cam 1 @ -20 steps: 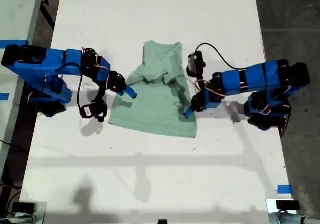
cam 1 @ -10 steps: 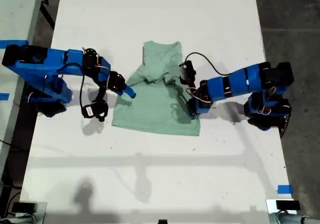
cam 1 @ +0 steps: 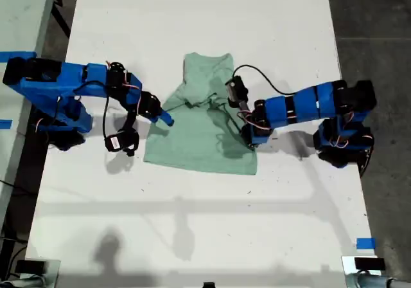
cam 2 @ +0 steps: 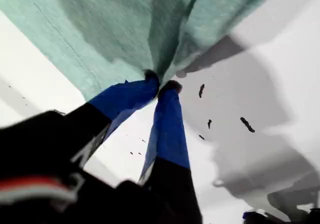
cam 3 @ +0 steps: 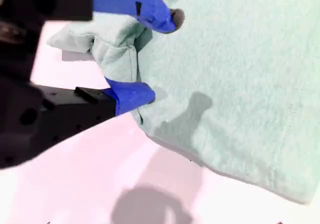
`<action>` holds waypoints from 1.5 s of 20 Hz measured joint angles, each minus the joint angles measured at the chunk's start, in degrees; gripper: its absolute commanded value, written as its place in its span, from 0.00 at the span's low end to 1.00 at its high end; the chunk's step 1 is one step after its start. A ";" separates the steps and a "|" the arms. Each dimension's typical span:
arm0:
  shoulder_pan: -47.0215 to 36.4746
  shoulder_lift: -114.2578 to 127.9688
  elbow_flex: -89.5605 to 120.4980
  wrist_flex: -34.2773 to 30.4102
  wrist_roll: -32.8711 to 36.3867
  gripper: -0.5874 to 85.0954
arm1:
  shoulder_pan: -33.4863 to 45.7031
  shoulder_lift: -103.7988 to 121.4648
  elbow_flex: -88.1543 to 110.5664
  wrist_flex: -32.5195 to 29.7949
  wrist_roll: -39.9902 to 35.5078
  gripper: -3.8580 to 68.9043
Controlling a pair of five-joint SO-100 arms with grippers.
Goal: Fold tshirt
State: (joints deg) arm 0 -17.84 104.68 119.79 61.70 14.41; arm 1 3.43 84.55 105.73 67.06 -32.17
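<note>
In the exterior view the tshirt [cam 1: 199,140] lies at the middle of the white table [cam 1: 192,224], neck toward the top of the frame and hem toward the bottom. It is mostly spread out. The sleeves look drawn in and rumpled across the chest, and the body is not yet doubled over, so I judge the fold to be at an early stage, with the side folds unfinished and the lengthwise fold still to do. My first gripper [cam 1: 168,119] reaches in from the exterior view's left and meets the shirt's edge near the sleeve. My second gripper [cam 1: 248,140] comes from the exterior view's right and sits on the opposite edge, lower toward the hem. In the first wrist view my first gripper [cam 2: 160,81] has its jaws pinched together on a small peak of tshirt [cam 2: 100,24], and the cloth tents away from the tips above the table. In the second wrist view my second gripper [cam 3: 160,55] has its jaws a moderate way apart, hovering over a thick bunched fold at the edge of the tshirt [cam 3: 240,84]. The jaws are above the cloth, so I take it as not gripped.
</note>
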 measured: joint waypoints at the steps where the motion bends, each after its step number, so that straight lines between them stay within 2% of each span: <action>1: 0.00 0.00 0.00 0.09 0.00 0.23 | -0.18 0.00 -1.23 0.62 0.00 0.04; 7: 0.00 -0.09 0.26 0.09 0.00 0.23 | -0.62 -1.23 -3.43 2.20 1.14 0.04; 11: 0.00 -0.09 0.70 0.18 0.00 0.23 | -0.62 -1.23 -14.06 12.22 1.23 0.04; 12: 0.00 -0.09 0.88 0.09 0.00 0.23 | -0.62 -1.23 -16.17 13.01 1.23 0.04; 18: 0.00 -0.09 0.88 0.09 0.00 0.23 | -0.53 -13.62 -34.28 13.97 4.22 0.04; 19: 0.00 -0.09 0.88 0.09 0.00 0.24 | -0.35 -16.26 -36.74 11.87 5.80 0.11; 20: 0.00 -0.09 0.88 0.09 0.00 0.24 | 0.18 -19.07 -37.97 8.26 7.91 0.41; 21: 0.00 -0.09 0.88 0.09 0.00 0.26 | 0.70 -22.15 -38.85 4.75 9.67 0.48; 22: 0.00 -0.09 0.88 0.35 0.00 0.26 | 1.23 -25.40 -40.52 2.64 10.28 0.63; 23: 0.00 -0.09 0.88 0.79 0.00 0.28 | 1.67 -27.42 -42.45 2.37 10.46 0.68; 26: 0.00 0.18 0.88 2.46 0.00 0.29 | 2.72 -28.13 -45.97 4.04 7.47 0.58; 30: -1.67 4.48 0.88 7.56 0.00 0.30 | 5.62 -24.35 -46.85 18.46 6.42 0.53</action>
State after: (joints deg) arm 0 -19.51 109.16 120.67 69.26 14.41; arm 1 9.05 60.21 58.89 85.52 -25.75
